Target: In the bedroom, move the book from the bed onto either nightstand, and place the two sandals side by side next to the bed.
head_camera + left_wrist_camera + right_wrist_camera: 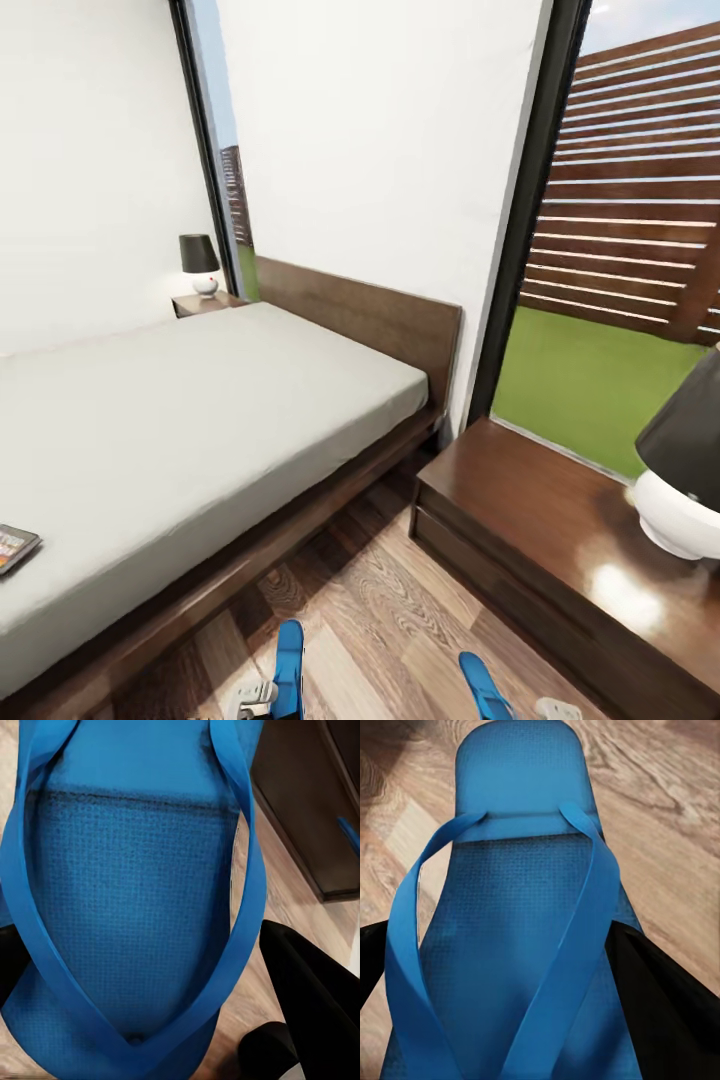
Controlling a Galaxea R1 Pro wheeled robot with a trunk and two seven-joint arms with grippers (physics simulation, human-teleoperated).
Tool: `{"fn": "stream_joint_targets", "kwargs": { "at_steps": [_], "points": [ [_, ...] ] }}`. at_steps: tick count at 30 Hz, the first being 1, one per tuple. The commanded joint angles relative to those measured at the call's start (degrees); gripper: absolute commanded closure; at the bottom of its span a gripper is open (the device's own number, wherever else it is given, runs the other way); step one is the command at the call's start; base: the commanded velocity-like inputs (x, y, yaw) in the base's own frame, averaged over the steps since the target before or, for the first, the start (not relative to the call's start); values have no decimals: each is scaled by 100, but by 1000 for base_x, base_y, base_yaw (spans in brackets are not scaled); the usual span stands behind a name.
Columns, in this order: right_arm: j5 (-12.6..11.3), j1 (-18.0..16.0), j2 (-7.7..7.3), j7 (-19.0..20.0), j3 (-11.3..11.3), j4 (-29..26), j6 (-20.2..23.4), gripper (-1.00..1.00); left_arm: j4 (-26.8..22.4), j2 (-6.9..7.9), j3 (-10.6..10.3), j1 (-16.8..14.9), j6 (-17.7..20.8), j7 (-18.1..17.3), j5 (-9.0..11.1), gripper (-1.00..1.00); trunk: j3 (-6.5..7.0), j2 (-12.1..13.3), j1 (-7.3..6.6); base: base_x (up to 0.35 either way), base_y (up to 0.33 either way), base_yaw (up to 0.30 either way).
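The left pincer [142,967] stands clamped on the left sandal [127,877], a dark finger [319,990] on one side of the sole and a sliver of the other at the far edge. The right pincer [510,997] grips the right sandal [521,922] the same way, its black fingers [660,1005] pressed to both edges.

From the head camera both blue soles stand at about 6 o'clock, the left sandal [289,665] and the right sandal [483,690] held apart over the plank floor [380,610], tips pointing up and away.

The bed [200,420] runs off toward 10 o'clock; the book [14,547] lies on the mattress near its edge at 9 o'clock. The nightstand [540,510] sits at 3 o'clock with a lamp [680,470] on it.

What worries me: these soles are thin and floppy, so a pinch across the edges may let one twist or slide out on the way down. Released from height, they could bounce and land crooked or apart rather than side by side. The right arm also works close to the nightstand's corner, which it might clip.
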Motion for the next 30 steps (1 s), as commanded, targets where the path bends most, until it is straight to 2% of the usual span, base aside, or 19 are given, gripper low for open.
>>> {"fn": "stream_joint_targets", "kwargs": {
  "at_steps": [1, 30],
  "points": [
    [-5, -3, 0, 28, -35, 6, -6, 100, 7, 0, 25, -5, -38, -13, -41, 100, -5, -2, -1, 0, 0, 289],
    [-5, 0, -1, 28, -35, 6, -6, 100, 7, 0, 30, -5, -38, -20, -44, 100, -5, -2, -1, -3, 0, 289]
  ]
}}
